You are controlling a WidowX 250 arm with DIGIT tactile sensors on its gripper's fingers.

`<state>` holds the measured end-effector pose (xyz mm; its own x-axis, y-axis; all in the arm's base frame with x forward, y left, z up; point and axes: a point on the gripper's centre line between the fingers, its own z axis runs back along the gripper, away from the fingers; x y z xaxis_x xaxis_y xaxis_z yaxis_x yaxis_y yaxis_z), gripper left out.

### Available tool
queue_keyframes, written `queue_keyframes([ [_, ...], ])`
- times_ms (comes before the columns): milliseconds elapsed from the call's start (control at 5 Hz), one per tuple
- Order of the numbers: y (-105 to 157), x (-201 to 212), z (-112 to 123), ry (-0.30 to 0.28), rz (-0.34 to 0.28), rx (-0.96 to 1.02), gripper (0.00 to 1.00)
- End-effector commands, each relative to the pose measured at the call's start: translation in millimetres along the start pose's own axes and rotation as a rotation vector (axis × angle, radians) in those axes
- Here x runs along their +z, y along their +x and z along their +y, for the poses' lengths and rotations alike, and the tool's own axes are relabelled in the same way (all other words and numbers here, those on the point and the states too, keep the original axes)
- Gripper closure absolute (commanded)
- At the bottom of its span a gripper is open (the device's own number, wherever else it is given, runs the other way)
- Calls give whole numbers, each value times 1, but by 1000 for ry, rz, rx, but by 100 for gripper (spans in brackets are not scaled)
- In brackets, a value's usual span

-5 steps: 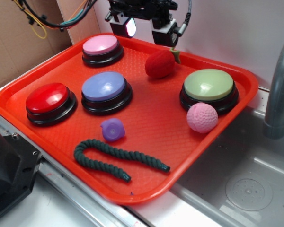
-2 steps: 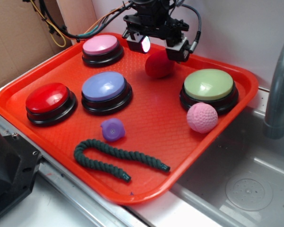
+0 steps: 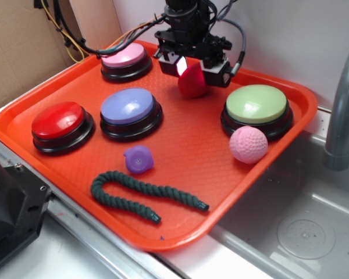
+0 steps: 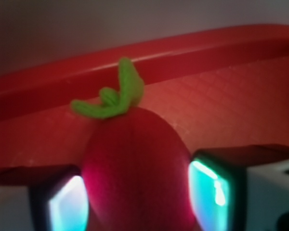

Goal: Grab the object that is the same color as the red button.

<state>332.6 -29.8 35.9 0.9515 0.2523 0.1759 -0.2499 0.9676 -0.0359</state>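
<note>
Now gripper (image 3: 192, 65) is seen w/ jaws open, straddling strawberry toy (image 4: 135, 168) near back of tray (image 3: 180, 145); contact unclear.

- I can read no text, label, brand, number or sign in either view.
</note>
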Motion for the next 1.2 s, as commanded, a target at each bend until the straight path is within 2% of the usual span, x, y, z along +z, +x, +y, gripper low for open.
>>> queue_keyframes([
  [0, 7, 15, 7, 16, -47, 14, 100],
  [200, -5, 57, 14, 91, -54, -22, 100],
  [400, -37, 115, 36, 154, -3, -64, 100],
  [600, -49, 171, 56, 207, 3, -94, 100],
  [800, -59, 214, 71, 221, -3, -87, 100],
  [1000, -65, 219, 73, 225, -7, -49, 100],
])
